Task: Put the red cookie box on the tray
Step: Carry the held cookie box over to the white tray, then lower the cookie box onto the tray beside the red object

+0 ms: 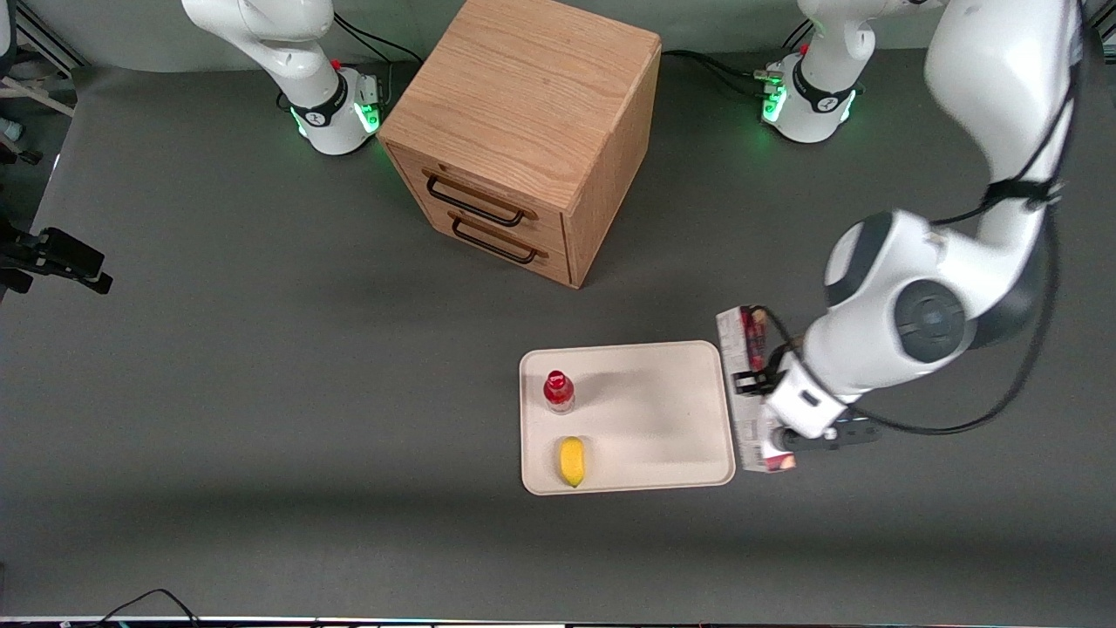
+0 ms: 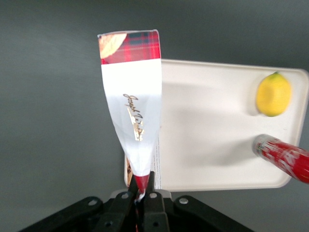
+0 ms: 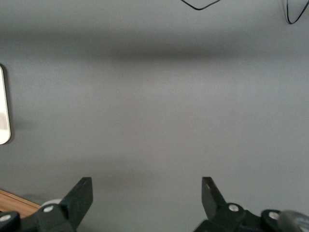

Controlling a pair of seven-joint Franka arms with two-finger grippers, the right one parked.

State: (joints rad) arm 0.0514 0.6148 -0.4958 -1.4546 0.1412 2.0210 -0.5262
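The red cookie box (image 1: pixel 744 384) is long and flat, with a white-grey printed face and a red tartan end (image 2: pixel 130 47). It hangs along the cream-white tray's (image 1: pixel 663 410) short edge, at the working arm's end, and slightly overlaps the rim. My left gripper (image 1: pixel 764 410) is shut on the box's narrow side, about midway along its length. In the left wrist view the box (image 2: pixel 135 111) runs straight out from the gripper (image 2: pixel 143 187), above the tray's (image 2: pixel 212 140) rim. The box is held clear of the table.
A red-capped bottle (image 1: pixel 558 390) and a yellow lemon (image 1: pixel 571 460) stand on the tray, toward the parked arm's end. A wooden drawer cabinet (image 1: pixel 523 131) sits farther from the front camera than the tray. The grey table stretches around.
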